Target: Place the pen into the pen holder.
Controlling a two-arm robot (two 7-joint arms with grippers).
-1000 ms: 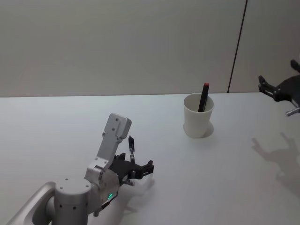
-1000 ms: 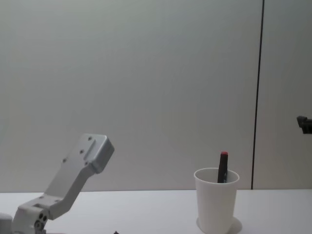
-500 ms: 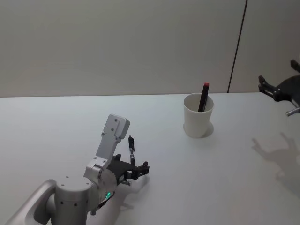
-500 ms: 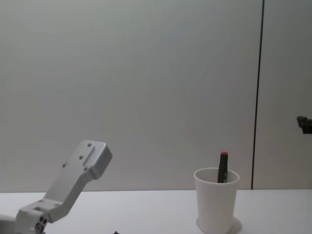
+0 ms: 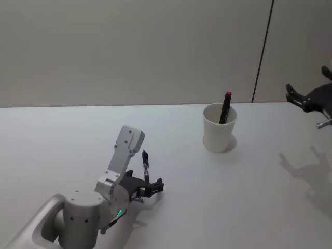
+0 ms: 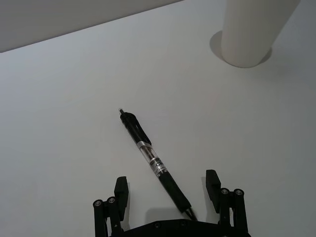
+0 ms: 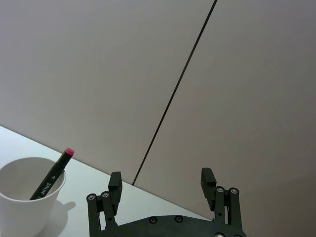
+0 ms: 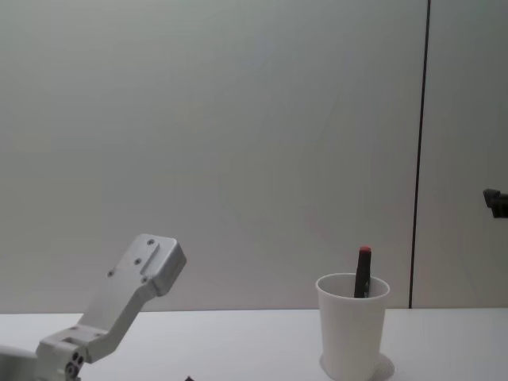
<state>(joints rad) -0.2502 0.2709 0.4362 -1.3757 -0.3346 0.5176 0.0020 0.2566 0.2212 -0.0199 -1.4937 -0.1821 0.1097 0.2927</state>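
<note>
A: Which step is in hand?

B: The approach to the grasp, I judge; the left gripper (image 6: 167, 182) sits low over the table (image 5: 249, 181) with its fingers spread wide; the pen (image 6: 154, 165) lies flat, only its tip end between them, touching neither.

A: And the pen holder (image 5: 220, 132)?

B: Upright at about 2 o'clock from the pen in the head view, well apart; a red-capped marker (image 5: 225, 107) leans inside it.

A: The other arm?

B: The right gripper (image 7: 162, 177) hangs raised at the 3 o'clock edge, open and empty; parked, it seems.

A: What does the next move call for?

B: Probably easing forward toward 12 o'clock until the fingers straddle the barrel's middle, then closing; a pinch near the tip might let the pen swing; after that comes a lift, a carry toward 2 o'clock, and an upright drop beside the marker.
</note>
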